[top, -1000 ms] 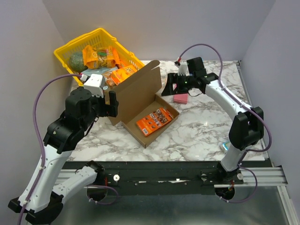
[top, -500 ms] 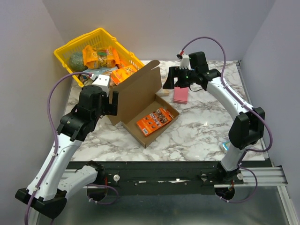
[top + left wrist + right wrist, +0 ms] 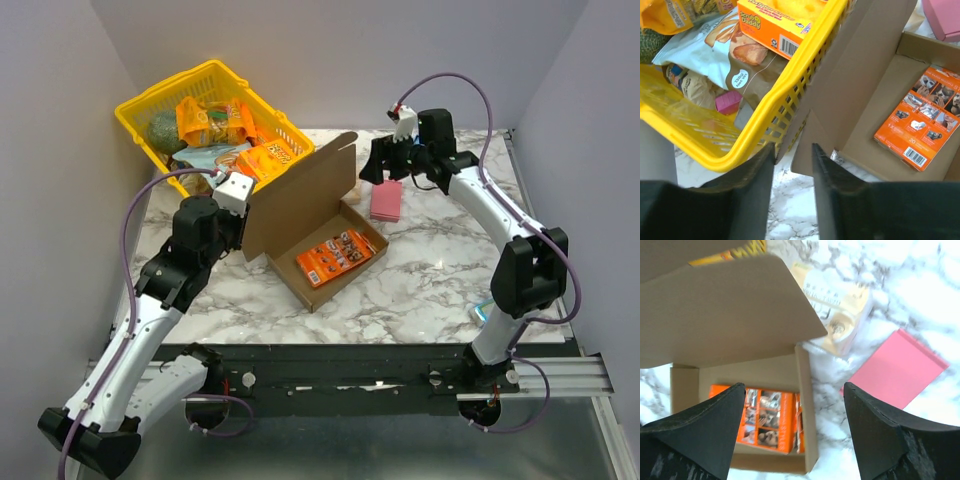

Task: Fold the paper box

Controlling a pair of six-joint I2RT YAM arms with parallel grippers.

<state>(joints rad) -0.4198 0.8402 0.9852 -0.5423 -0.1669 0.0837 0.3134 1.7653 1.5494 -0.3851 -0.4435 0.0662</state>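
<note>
Marbled white-and-grey laminate covers the table (image 3: 430,270), closed in by plain lilac-grey walls. At its middle sits the paper box (image 3: 295,200), matte brown corrugated card. Its shallow tray lies with the long axis running from near left to far right. The broad lid stands up from the tray's far-left long side, leaning slightly over it. A glossy orange snack box (image 3: 337,257) lies flat inside.

The lid rises just to the right of the left gripper (image 3: 793,147), which is at its near-left end, and both arms are about equally near to the hinge line. Its black fingers are drawn in to a narrow gap with the lid's lower corner at the mouth. I cannot tell whether they bite the card. The yellow lattice basket (image 3: 150,105) of crinkly snack bags crowds its other side.

The right gripper (image 3: 795,386) hangs above the box's far-right end, spread wide and holding nothing. Below it are a smooth pink pad (image 3: 386,200) and a cream packet (image 3: 837,305) partly under the lid.

Closing the lid probably means swinging it rightward and down over the tray.
</note>
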